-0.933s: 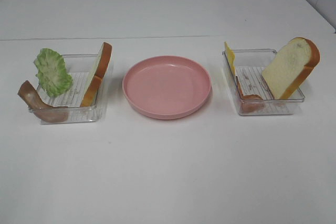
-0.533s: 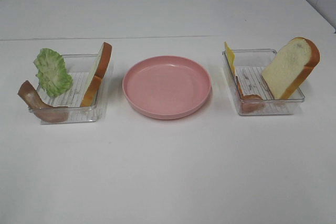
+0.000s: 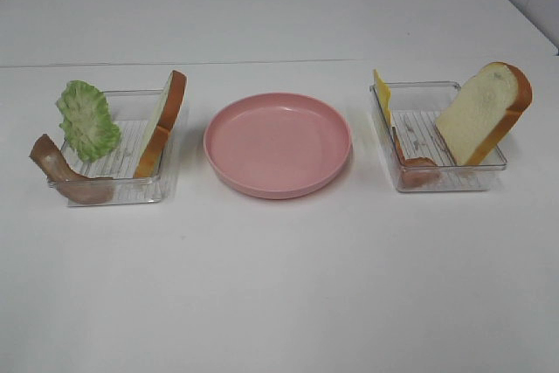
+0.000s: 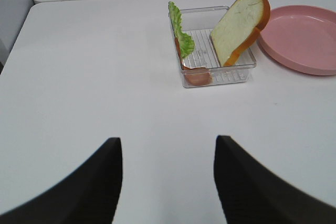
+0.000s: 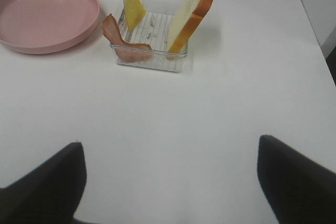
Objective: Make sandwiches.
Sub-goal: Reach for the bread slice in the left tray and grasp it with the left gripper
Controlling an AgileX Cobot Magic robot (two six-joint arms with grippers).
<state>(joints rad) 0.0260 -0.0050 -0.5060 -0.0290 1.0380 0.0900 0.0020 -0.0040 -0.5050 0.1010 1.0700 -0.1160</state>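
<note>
Two clear trays flank a round pink plate [image 3: 278, 141] on the white tabletop [image 3: 279, 286], and the sandwich parts stand in them, unstacked. In the left tray [image 3: 131, 191], the lettuce leaf [image 3: 87, 120] leans at the outer wall, away from the plate. The left bacon strip [image 3: 65, 176] curls over the near outer corner, and the left bread slice [image 3: 163, 124] stands on edge, tilted against the wall nearest the plate. In the right tray [image 3: 463, 178], the cheese slice [image 3: 382, 95] stands against the wall nearest the plate. The right bacon strip [image 3: 415, 168] lies bent beside it at the near corner, and the right bread slice [image 3: 482, 111] leans against the outer wall. My left end effector [image 4: 167, 150] hovers above bare tabletop, well apart from the left tray, its fingers [image 4: 84, 187] partway apart with nothing between them. My right end effector [image 5: 169, 145] hangs well short of the right tray, its fingers [image 5: 42, 182] spread wide, gripping nothing.
</note>
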